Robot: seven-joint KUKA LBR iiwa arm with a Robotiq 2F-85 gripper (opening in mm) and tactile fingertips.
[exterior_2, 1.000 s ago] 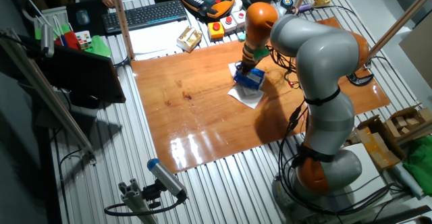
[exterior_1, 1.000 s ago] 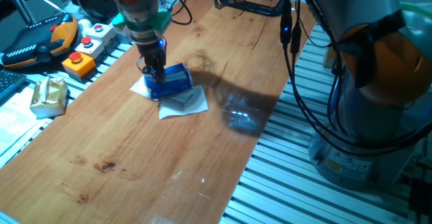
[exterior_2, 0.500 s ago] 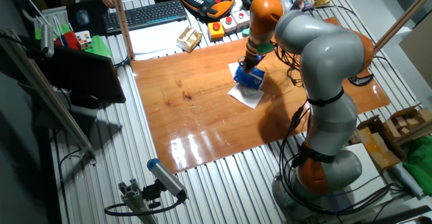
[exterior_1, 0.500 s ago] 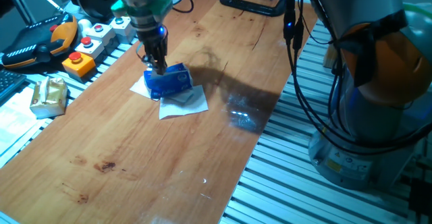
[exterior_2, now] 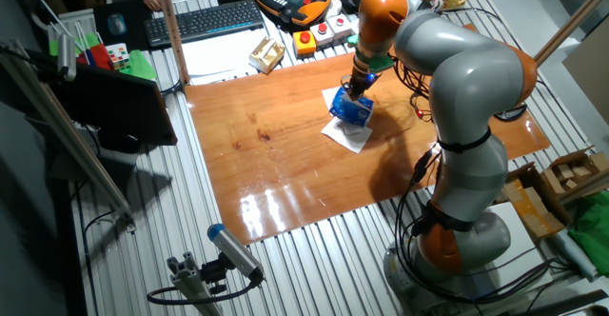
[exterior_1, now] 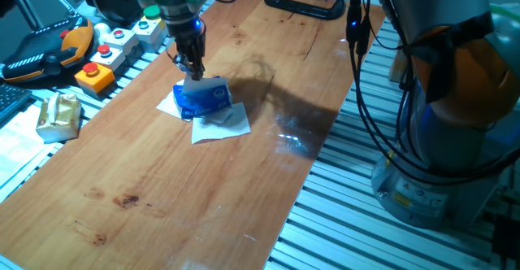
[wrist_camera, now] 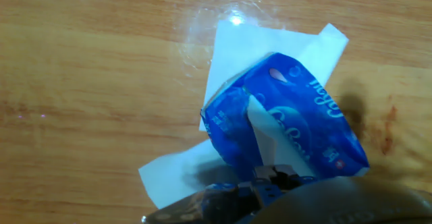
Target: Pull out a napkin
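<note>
at the left of the wooden table, in one fixed view, the gripper hangs just above the blue packet, its fingers drawn narrow on a pale strip of the napkin, seemingly so a lift draws the sheet out through the packet's slit. the napkin looks thin, soft and bluish-white, a narrow tongue running from the packet's middle up to the fingers, while white paper sheets lie flat under the packet.

A robotics lab: aluminium-profile bench, emergency-stop boxes, teach pendant, keyboard.
</note>
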